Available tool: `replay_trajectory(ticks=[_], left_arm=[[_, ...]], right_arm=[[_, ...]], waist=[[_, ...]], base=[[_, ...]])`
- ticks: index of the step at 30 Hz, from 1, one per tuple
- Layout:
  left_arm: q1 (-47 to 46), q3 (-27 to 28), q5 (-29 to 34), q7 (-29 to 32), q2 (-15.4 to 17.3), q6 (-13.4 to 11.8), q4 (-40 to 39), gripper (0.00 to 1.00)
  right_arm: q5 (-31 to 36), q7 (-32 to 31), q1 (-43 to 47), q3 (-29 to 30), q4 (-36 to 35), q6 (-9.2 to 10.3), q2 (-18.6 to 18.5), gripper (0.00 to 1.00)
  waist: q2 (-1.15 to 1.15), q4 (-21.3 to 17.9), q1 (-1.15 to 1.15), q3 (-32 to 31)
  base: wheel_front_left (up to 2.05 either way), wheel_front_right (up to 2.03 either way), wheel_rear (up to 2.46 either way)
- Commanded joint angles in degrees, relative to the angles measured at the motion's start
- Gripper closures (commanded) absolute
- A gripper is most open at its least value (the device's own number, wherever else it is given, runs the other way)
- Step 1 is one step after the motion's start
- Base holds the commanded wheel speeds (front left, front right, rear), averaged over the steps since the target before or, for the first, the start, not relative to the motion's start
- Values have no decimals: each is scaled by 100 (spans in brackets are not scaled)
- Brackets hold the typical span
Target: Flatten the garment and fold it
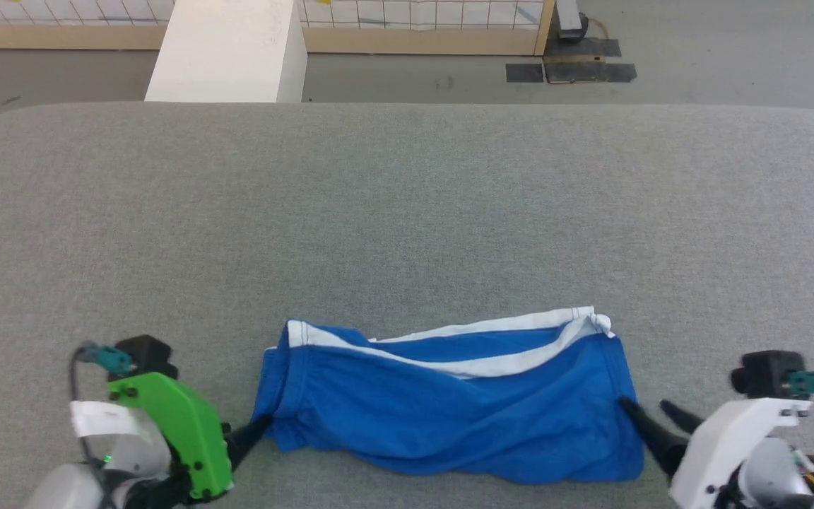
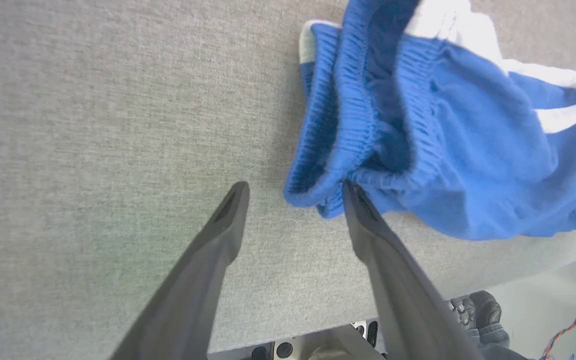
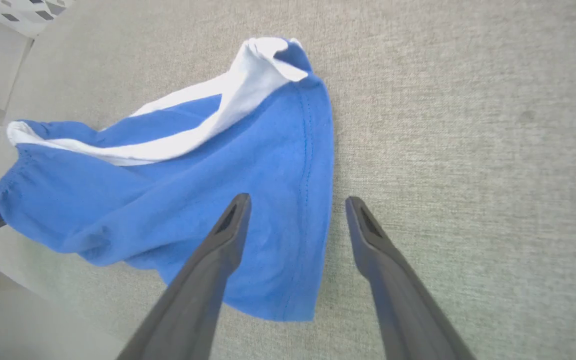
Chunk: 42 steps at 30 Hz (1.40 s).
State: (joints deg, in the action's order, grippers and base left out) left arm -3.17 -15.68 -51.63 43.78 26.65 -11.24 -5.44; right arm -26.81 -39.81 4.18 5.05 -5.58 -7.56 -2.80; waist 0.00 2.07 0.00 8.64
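Garment [image 1: 449,403] bunched on table [image 1: 407,198], near edge just beside it. Left gripper [image 2: 293,187] wide, empty, at garment's waistband end. Right gripper [image 3: 298,200] wide, empty, over opposite hem. Advice: pinch end corners, pull apart evenly, flatten before folding.

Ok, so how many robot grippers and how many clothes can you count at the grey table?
Grippers: 2, the left gripper and the right gripper, both open
Clothes: 1, the blue shorts with white trim
Total: 3
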Motion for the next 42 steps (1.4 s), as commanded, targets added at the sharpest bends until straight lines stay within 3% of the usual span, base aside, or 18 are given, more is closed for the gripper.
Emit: replay_trajectory(ticks=[1,6,8,11,16,21,26,33,34,35,36,37,42], left_arm=[[125,147,-61,-79,74,-64,-178,0],[205,733,-152,-542,130,-150,-744,0],[130,993,36,-1080,129,-72,-862,0],[-56,1236,531,-2190,80,212,-864,0],[-353,1135,1453,-4000,-60,754,-432,0],[-608,930,2016,-5295,-313,1000,69,0],[-841,762,2401,-5771,-479,1148,454,0],[-903,816,2525,-5867,-743,1286,778,0],[-905,833,2544,-5870,-770,1306,806,0],[-904,854,2547,-5872,-798,1318,823,0],[-898,884,2549,-5874,-831,1332,839,0],[-891,912,2560,-5874,-852,1341,843,0],[-814,1048,2614,-5876,-989,1381,844,0]], right_arm=[[-34,2,70,115,-159,8,-9,0],[54,-306,-105,461,-569,8,-9,0],[105,-481,-254,510,-619,8,-9,0],[239,-761,-481,469,-487,8,-9,0],[664,-1015,-758,356,-135,8,-9,0],[977,-1100,-932,144,205,8,-9,0],[1039,-1118,-1099,-296,602,8,-8,0],[889,-1005,-1289,-751,1004,8,-8,0],[901,-1026,-1307,-749,1060,8,-8,27],[919,-1041,-1323,-741,1089,8,-8,73],[954,-1049,-1348,-714,1108,8,-8,94],[978,-1050,-1365,-663,1116,8,-9,100],[1066,-1175,-1399,-176,1078,8,-192,100]], waist=[[0,-1,0,-23],[0,8,0,-44],[0,17,0,-24],[0,57,0,49],[0,180,0,225],[0,299,0,400],[0,349,0,541],[0,377,0,604],[0,378,0,601],[0,377,0,597],[0,370,0,589],[0,363,0,583],[0,312,0,530]], base=[[0,0,0],[0,0,0],[0,0,0],[0,0,0],[0,0,0],[0,0,0],[0,0,0],[0,0,0],[0,0,0],[0,0,0],[0,0,0],[0,0,0],[0,0,0]])
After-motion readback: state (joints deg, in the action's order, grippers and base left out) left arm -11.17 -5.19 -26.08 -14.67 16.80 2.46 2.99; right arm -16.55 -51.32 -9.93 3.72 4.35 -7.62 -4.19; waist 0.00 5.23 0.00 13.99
